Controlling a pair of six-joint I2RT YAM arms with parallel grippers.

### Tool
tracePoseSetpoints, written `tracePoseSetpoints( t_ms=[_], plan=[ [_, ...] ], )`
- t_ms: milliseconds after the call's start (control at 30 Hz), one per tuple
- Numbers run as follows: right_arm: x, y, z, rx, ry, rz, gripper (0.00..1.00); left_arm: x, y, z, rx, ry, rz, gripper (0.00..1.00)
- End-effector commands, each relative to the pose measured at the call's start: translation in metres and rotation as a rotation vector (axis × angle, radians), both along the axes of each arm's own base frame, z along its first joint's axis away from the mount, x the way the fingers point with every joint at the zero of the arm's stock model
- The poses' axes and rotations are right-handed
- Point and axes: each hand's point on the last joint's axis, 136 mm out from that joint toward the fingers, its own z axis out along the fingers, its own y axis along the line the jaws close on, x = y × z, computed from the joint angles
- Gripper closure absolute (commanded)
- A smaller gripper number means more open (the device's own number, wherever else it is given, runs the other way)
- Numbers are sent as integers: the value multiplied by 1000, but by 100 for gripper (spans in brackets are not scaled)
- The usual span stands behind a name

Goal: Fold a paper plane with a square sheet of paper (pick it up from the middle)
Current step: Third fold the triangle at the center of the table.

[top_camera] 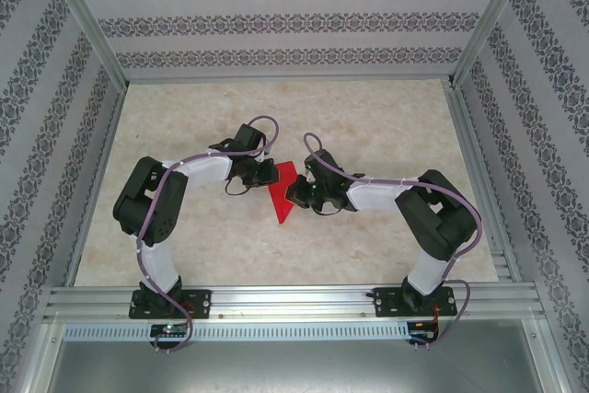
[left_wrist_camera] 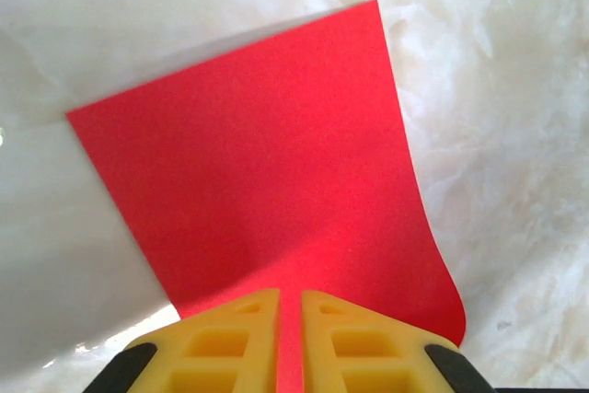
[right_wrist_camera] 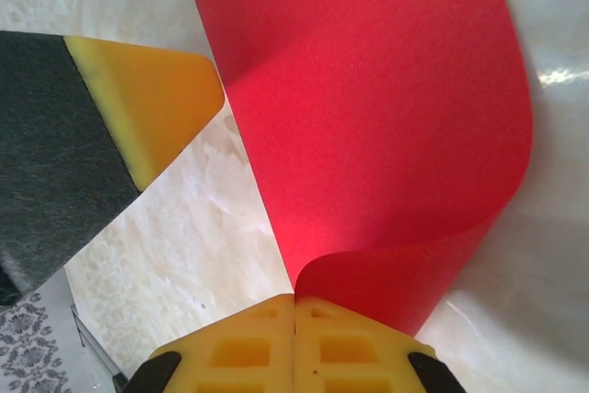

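Pinching red sheet [top_camera: 283,192], right fingers [left_wrist_camera: 230,338] clamped.

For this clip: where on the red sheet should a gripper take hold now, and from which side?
By its thin edges, from opposite sides. The square sheet of paper bows between the arms and looks too limp for a one-sided hold. The left gripper is still part open at one edge and the right gripper pinches the curled opposite edge, each coming in edge-on.

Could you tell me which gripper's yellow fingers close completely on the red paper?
The right gripper: its fingers meet with no gap, whereas the left gripper leaves a slim gap filled by the paper.
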Motion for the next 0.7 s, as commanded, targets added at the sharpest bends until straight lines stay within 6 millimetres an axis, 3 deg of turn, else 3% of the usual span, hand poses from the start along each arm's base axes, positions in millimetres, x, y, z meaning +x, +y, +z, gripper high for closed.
tracePoseSetpoints(
  t_ms=[0,367,667],
  plan=[
    [13,7,6,28,-46,-44,96,7,2,-5,45,-38,-2,85],
    [11,16,-2,24,-41,-25,96,0,7,-27,77,19,-2,88],
    [14,18,-5,11,-43,-20,96,-1,8,-32,91,30,-7,90]
  ],
)
